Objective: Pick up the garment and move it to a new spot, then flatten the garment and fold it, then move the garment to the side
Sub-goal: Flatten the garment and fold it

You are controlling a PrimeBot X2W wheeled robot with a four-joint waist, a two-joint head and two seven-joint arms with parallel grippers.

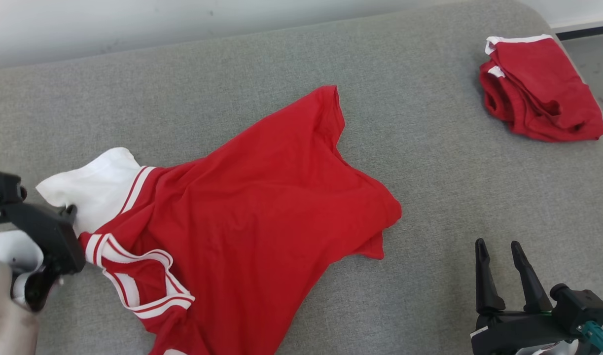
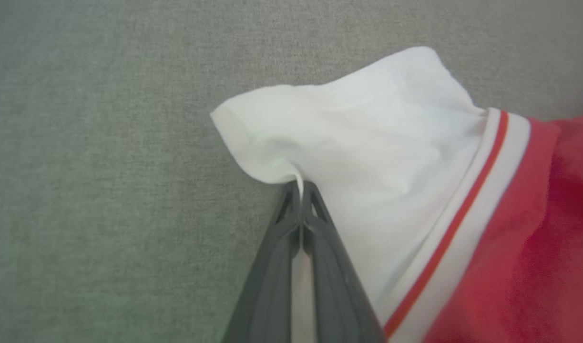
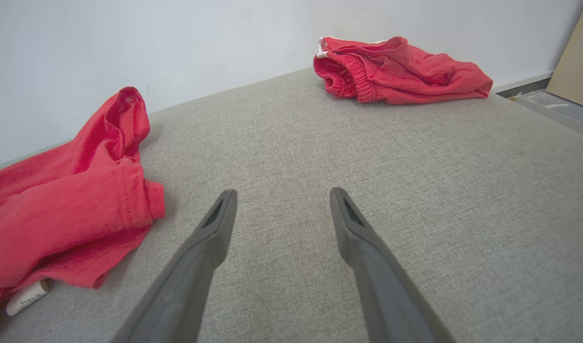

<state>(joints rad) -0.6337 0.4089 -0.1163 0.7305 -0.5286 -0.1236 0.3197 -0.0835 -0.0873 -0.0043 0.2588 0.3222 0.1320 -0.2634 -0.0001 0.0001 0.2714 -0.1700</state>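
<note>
The garment is a red jersey with white-and-red trim, lying rumpled across the middle of the grey cushion. Its white sleeve points to the left. My left gripper comes in from the left edge and is shut on the sleeve's hem. In the left wrist view the two fingers press together with a fold of the white sleeve pinched at their tips. My right gripper is open at the lower right, well clear of the garment. Its spread fingers hover over bare cushion, with the jersey's hem to their left.
A second red garment, bunched with white trim, lies at the far right corner. The grey cushion ends at a pale wall behind. Floor shows past the right edge. A white label pokes out under the jersey's hem.
</note>
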